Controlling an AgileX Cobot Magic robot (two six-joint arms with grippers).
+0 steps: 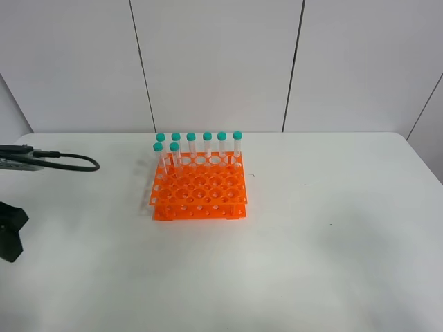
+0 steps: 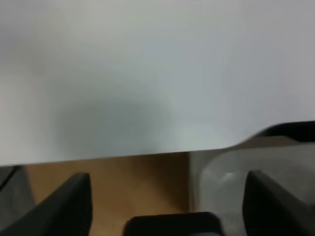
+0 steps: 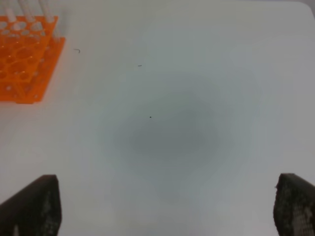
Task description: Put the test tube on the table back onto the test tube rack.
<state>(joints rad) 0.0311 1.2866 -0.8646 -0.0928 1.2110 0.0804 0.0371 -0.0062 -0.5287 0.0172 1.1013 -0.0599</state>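
Observation:
The orange test tube rack [image 1: 199, 192] stands on the white table [image 1: 325, 249], left of the middle. Several teal-capped test tubes [image 1: 207, 148] stand upright in its back rows. No tube lies on the table in any view. My left gripper [image 2: 167, 209] is open and empty, its dark fingers [image 2: 74, 201] wide apart over the table's edge. My right gripper [image 3: 165, 209] is open and empty, above bare table, with the rack [image 3: 24, 54] off to one side ahead of it. The right gripper is out of the exterior high view.
A black part of the left arm [image 1: 10, 232] shows at the table's far left edge. A black cable and a grey device [image 1: 62, 160] on that arm show at the left edge. White wall panels stand behind the table. Brown floor [image 2: 113, 182] shows past the table edge.

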